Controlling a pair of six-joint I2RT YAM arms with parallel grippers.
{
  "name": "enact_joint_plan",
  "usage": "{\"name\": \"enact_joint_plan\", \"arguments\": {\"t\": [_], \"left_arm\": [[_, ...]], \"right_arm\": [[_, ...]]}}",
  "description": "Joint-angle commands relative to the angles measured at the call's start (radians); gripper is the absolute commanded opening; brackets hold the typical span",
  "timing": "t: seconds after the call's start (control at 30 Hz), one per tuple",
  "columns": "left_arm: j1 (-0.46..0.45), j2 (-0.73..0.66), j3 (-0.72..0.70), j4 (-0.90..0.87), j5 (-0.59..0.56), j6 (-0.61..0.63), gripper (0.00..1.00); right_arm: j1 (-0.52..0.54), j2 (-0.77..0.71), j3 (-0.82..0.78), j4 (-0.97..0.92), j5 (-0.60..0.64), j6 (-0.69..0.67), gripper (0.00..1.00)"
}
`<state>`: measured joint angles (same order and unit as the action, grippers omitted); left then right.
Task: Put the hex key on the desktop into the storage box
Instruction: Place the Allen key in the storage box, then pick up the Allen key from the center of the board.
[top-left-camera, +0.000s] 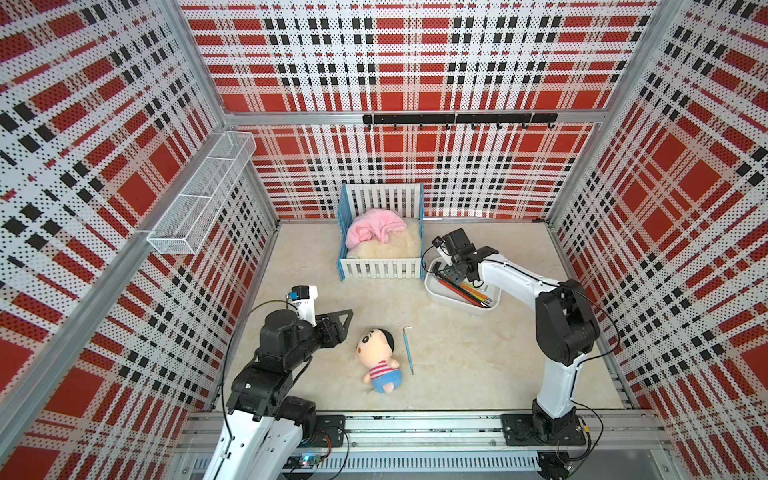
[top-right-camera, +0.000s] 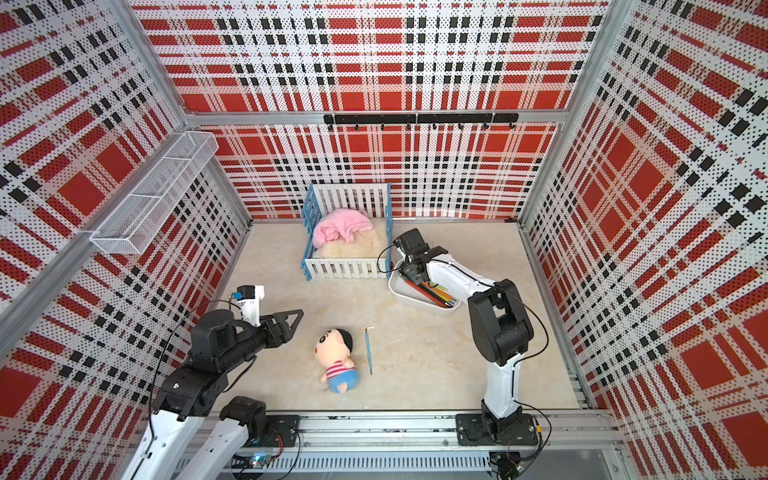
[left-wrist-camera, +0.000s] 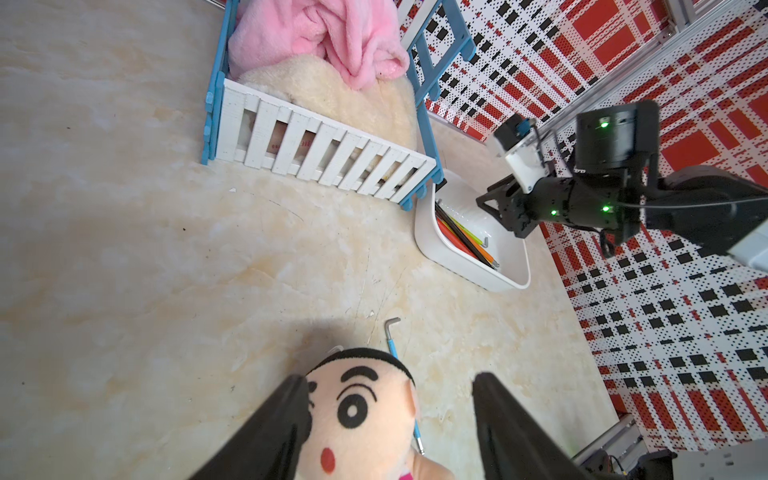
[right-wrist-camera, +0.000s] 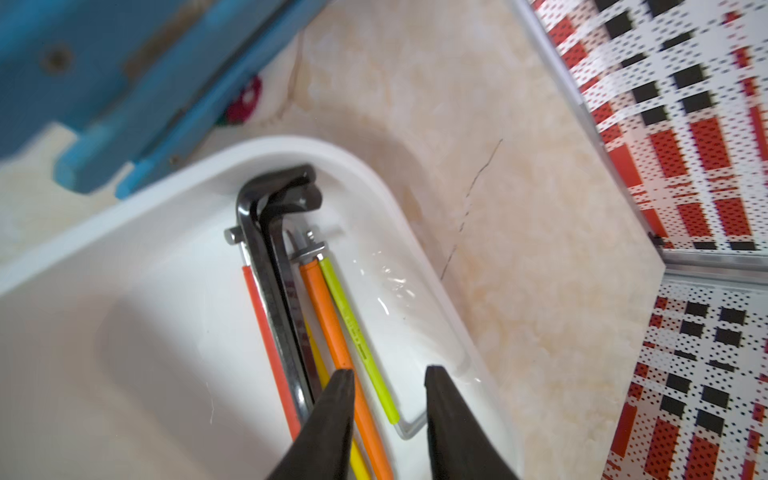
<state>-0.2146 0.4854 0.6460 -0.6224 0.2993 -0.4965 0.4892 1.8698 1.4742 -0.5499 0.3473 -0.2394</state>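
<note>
Fingers (right-wrist-camera: 328, 424) of the right gripper (right-wrist-camera: 390, 372) stand parted and empty, low over the storage box (right-wrist-camera: 124, 353). A lime-handled hex key (right-wrist-camera: 357, 336) lies just beneath the gap, beside the other keys (right-wrist-camera: 286, 311). I'd spread a little wider and lift straight up, so neither finger drags that bundle. A blue hex key (top-left-camera: 408, 350) lies on the desktop (top-left-camera: 478, 365) just beside a doll (top-left-camera: 376, 357), well away from these fingers and nearer the left gripper (top-left-camera: 348, 316), whose fingers are also apart, holding nothing.

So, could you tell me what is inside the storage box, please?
Hex keys lie side by side in the storage box: red, orange, yellow, lime and dark. The right gripper hides some ends.
</note>
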Motion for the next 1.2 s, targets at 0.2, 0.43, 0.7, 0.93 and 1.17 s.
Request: {"name": "enact_joint_plan", "arguments": {"t": [0.2, 0.43, 0.7, 0.93, 1.17], "left_arm": [[0.009, -0.001, -0.008, 0.0, 0.009, 0.008, 0.68], [0.009, -0.003, -0.008, -0.002, 0.008, 0.008, 0.68], [0.01, -0.014, -0.008, -0.002, 0.003, 0.006, 0.68], [0.01, -0.026, -0.007, -0.001, -0.002, 0.004, 0.68], [0.009, -0.04, -0.005, -0.001, -0.005, 0.004, 0.68]], "right_arm": [[0.105, -0.202, 0.02, -0.051, -0.136, 0.315, 0.27], [0.285, -0.235, -0.04, -0.121, -0.133, 0.695, 0.26], [0.408, -0.118, -0.022, -0.261, -0.29, 0.973, 0.28], [0.442, 0.061, 0.055, -0.398, -0.387, 1.056, 0.16], [0.445, 0.164, 0.137, -0.461, -0.405, 1.058, 0.17]]}}
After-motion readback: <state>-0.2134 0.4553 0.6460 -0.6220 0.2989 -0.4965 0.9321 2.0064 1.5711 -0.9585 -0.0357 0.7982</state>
